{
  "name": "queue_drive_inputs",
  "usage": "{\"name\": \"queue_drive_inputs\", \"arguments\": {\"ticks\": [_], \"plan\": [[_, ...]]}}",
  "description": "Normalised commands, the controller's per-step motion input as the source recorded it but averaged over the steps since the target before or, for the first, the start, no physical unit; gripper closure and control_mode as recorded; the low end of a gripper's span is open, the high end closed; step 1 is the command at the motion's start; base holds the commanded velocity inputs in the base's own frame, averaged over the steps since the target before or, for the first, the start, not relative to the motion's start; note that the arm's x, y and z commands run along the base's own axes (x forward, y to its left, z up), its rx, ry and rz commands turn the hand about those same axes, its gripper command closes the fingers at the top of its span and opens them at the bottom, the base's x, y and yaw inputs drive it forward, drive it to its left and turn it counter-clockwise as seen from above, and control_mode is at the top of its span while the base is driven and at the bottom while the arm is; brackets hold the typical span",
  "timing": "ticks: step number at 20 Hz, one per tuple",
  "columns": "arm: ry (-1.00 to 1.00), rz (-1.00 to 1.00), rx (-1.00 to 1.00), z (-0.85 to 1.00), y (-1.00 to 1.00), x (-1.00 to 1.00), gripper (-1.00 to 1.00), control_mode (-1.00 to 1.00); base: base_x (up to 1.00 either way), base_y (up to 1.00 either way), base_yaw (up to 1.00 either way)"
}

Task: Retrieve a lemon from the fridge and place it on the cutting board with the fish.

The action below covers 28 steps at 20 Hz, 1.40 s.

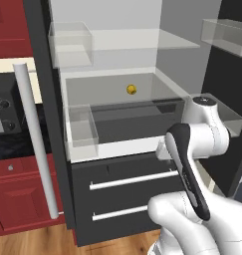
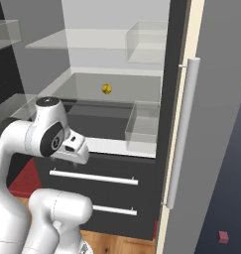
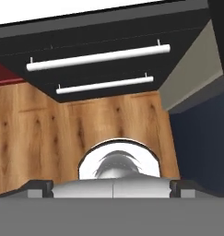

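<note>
The lemon (image 1: pixel 131 89) on the fridge (image 1: pixel 117 144) shelf looks light, firm and roll-prone (grasp across its middle), the gripper (image 3: pixel 111 186) spread wide.

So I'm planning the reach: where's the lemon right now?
The small round yellow lemon sits inside the open dark grey fridge, toward the back of its pale middle shelf, behind the clear bins, in both base views.

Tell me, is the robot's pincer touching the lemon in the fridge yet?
Apart. In the left base view the lemon sits alone at the back of a fridge shelf, with nothing near it. The hand view shows the open pincer facing the drawers and wooden floor instead.
</note>
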Motion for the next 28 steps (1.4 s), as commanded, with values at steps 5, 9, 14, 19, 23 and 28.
{"name": "queue_drive_inputs", "arguments": {"ticks": [5,9,14,19,23,28], "plan": [[0.03,-0.20,0.02,0.03,0.00,-0.01,-1.00,-1.00,0.00,0.00,0.00],[0.00,0.00,0.00,0.00,0.00,0.00,-1.00,-1.00,0.00,0.00,0.00],[0.00,0.00,0.00,0.00,0.00,0.04,-1.00,1.00,0.07,0.00,0.00],[0.00,0.00,0.00,0.00,0.00,0.00,-1.00,1.00,0.59,0.00,0.01],[0.00,0.00,0.00,0.00,0.00,0.00,-1.00,1.00,0.66,0.00,0.00],[0.00,0.00,0.00,0.00,0.00,0.00,-1.00,1.00,0.67,0.00,0.00]]}}
